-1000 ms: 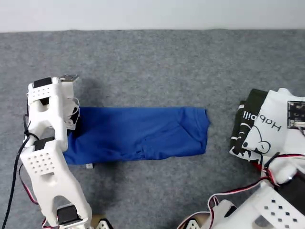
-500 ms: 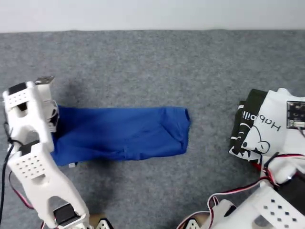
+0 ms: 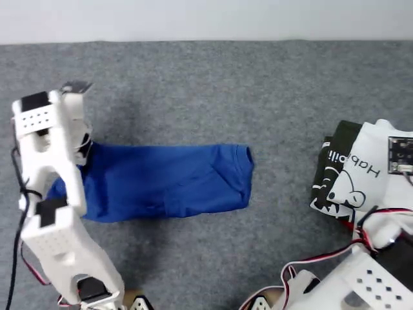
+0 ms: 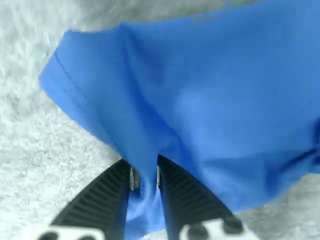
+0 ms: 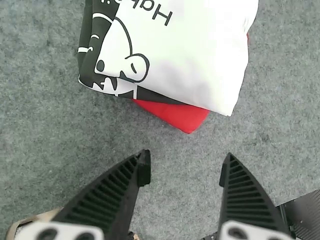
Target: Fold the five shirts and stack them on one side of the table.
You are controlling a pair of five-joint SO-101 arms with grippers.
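Blue shirt [image 3: 168, 181] lies with its end pinched inside the clenched left claw [image 4: 145, 176].

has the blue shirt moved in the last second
Yes. The blue shirt slid left, away from the folded stack on the right; the gap between them is wider. The left gripper is clamped on its left end.

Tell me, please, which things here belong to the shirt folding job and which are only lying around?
Belong to the job: blue shirt, clamped in the jaws of the left arm; the stack of white shirt, dark shirt and red shirt; right arm, jaws open near the stack.

Only lying about: grey table cover; pale strip behind it.
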